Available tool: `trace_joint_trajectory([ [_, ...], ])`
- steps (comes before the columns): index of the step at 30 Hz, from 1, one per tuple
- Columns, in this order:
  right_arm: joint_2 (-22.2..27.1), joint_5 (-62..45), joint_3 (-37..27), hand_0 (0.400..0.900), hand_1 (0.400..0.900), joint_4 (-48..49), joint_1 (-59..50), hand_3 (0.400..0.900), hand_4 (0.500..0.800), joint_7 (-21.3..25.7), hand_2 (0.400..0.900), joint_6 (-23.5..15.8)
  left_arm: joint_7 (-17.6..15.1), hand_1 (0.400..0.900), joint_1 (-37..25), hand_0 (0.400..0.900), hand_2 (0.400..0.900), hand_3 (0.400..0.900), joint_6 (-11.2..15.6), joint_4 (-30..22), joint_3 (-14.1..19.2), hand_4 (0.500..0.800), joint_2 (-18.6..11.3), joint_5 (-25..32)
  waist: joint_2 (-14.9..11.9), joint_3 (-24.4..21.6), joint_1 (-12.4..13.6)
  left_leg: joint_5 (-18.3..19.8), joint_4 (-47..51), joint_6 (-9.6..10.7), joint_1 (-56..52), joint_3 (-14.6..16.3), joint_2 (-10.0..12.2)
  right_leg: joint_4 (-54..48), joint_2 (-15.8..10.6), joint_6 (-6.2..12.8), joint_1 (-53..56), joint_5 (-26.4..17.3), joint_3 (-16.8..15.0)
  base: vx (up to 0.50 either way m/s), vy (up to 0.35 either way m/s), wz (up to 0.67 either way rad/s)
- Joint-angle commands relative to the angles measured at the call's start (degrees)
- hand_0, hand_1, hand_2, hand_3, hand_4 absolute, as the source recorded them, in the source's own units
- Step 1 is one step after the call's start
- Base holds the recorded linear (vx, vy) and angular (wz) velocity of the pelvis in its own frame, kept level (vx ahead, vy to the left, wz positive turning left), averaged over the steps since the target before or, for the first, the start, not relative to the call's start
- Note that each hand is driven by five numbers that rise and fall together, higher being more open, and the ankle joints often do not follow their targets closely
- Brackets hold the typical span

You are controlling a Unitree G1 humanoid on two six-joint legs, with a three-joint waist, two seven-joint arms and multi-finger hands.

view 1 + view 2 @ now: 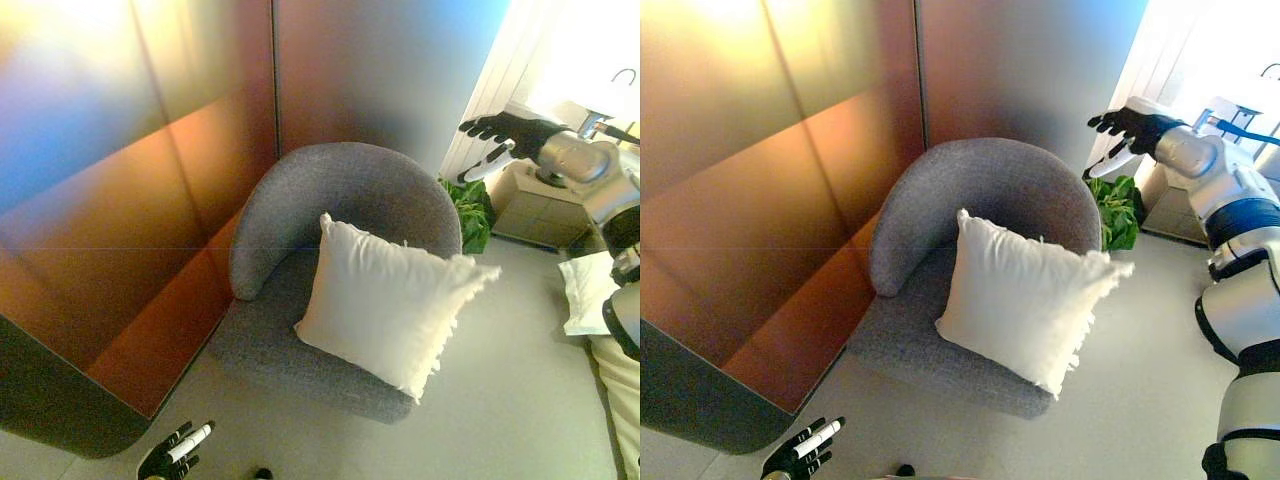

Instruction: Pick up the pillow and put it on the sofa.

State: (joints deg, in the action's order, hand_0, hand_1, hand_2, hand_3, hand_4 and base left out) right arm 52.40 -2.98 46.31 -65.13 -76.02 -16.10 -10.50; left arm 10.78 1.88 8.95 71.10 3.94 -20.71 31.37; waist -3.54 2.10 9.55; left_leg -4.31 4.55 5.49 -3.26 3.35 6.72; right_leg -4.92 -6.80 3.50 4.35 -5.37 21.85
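A white square pillow (385, 305) leans upright on the seat of a round grey armchair (330, 190), its top corner against the backrest. My right hand (505, 135) is raised to the right of and above the chair's back, apart from the pillow, fingers straight and empty. My left hand (175, 452) hangs low at the bottom edge, left of the chair's front, fingers relaxed and empty.
A brown panelled wall (130, 200) runs close along the chair's left and back. A green plant (470, 210) stands behind the chair on the right, next to a low beige cabinet (540, 210). Grey floor (510, 400) lies in front and right.
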Motion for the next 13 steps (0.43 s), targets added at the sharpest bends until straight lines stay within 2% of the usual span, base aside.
trace_joint_trajectory([
  [1, 4.4, -6.7, -0.2, 0.9, 0.9, -0.2, -14.4, 0.9, 0.8, 6.8, 0.9, 0.0, -0.5, 0.9, -2.8, 0.9, 0.9, 0.9, 3.4, 1.9, -2.0, 0.8, -4.6, 1.5, -2.6, -3.2, -1.2, 2.0, -0.8, 1.1, 0.0, 4.5, 1.4, 2.2, -2.0, 3.45, 1.7, 4.7, -2.4, -0.03, 0.005, -0.16],
  [8, 8.6, -8.0, -0.7, 0.9, 0.9, 2.9, -14.4, 0.9, 0.8, 7.7, 0.9, 3.3, -0.9, 0.9, -2.9, 0.9, 0.9, 0.9, 3.4, 2.7, -1.3, 0.8, -4.9, 3.0, -2.3, -3.5, -3.2, 2.3, -0.8, 1.1, -0.3, 5.7, 1.8, 2.3, -2.1, 3.54, 1.3, 4.9, -3.4, -0.02, 0.011, -0.14],
  [13, 9.8, -9.1, -0.9, 0.9, 0.9, 3.5, -14.0, 0.9, 0.8, 6.9, 0.9, 3.8, -0.2, 0.9, -2.9, 0.9, 0.9, 0.9, 3.6, 2.8, -1.1, 0.8, -4.6, 3.2, -1.9, -3.8, -4.0, 2.5, -0.9, 1.2, -0.6, 6.2, 2.0, 2.5, -2.2, 3.51, 1.1, 5.1, -3.9, 0.0, 0.018, -0.1],
])
